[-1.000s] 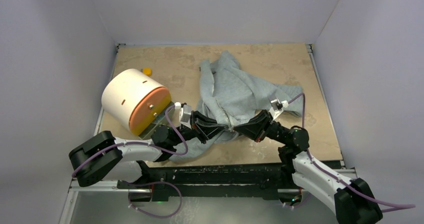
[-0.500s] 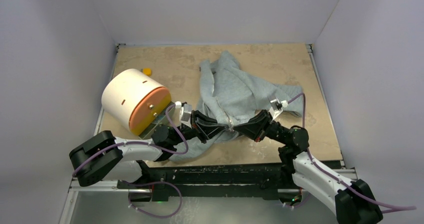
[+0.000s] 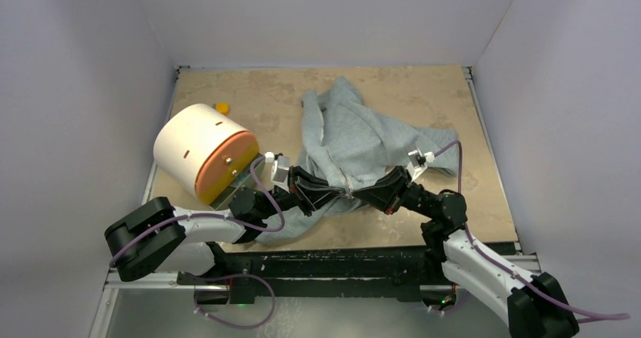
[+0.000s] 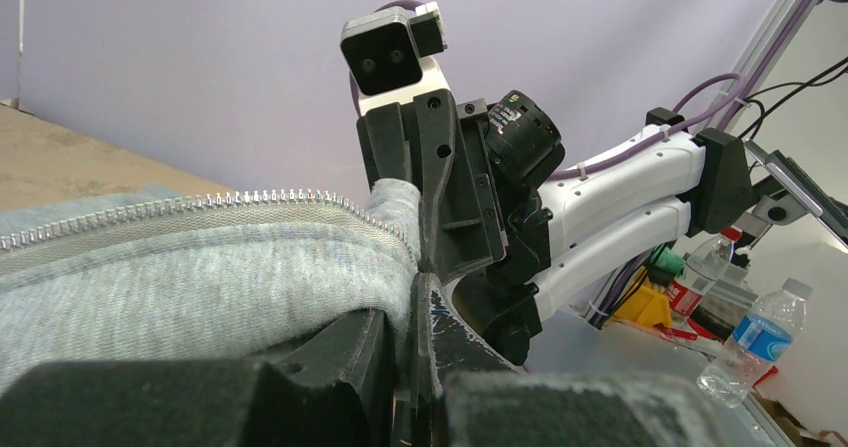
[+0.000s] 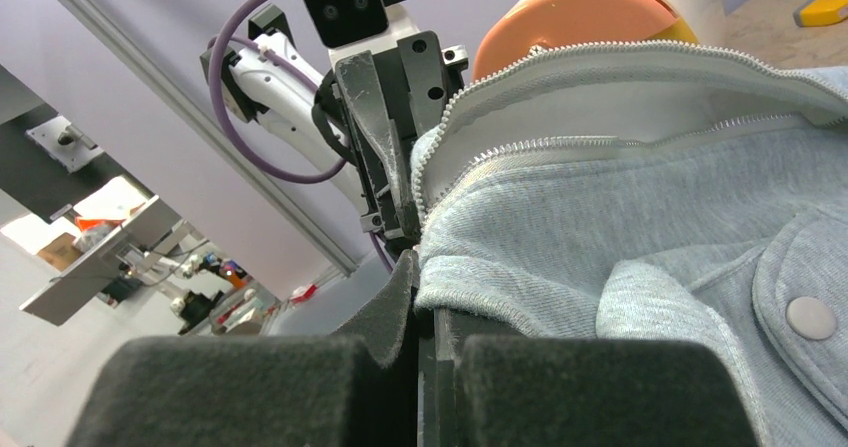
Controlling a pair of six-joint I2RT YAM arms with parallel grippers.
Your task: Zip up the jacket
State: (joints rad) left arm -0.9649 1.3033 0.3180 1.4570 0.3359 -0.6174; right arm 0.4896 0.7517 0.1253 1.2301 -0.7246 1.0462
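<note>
The light grey jacket [image 3: 355, 130] lies crumpled on the table, its zipper open. My left gripper [image 3: 342, 192] and right gripper [image 3: 361, 193] meet tip to tip at the jacket's near hem. In the left wrist view my left gripper [image 4: 412, 292] is shut on the hem of the jacket [image 4: 180, 277], below the metal zipper teeth [image 4: 200, 202]. In the right wrist view my right gripper [image 5: 425, 287] is shut on the other hem edge of the jacket [image 5: 620, 237], with the white lining [image 5: 610, 92] and zipper teeth [image 5: 560, 147] above.
A large white cylinder with an orange end [image 3: 202, 152] lies on its side at the left, close to my left arm. A small yellow object [image 3: 222, 107] sits behind it. White walls close the table on three sides.
</note>
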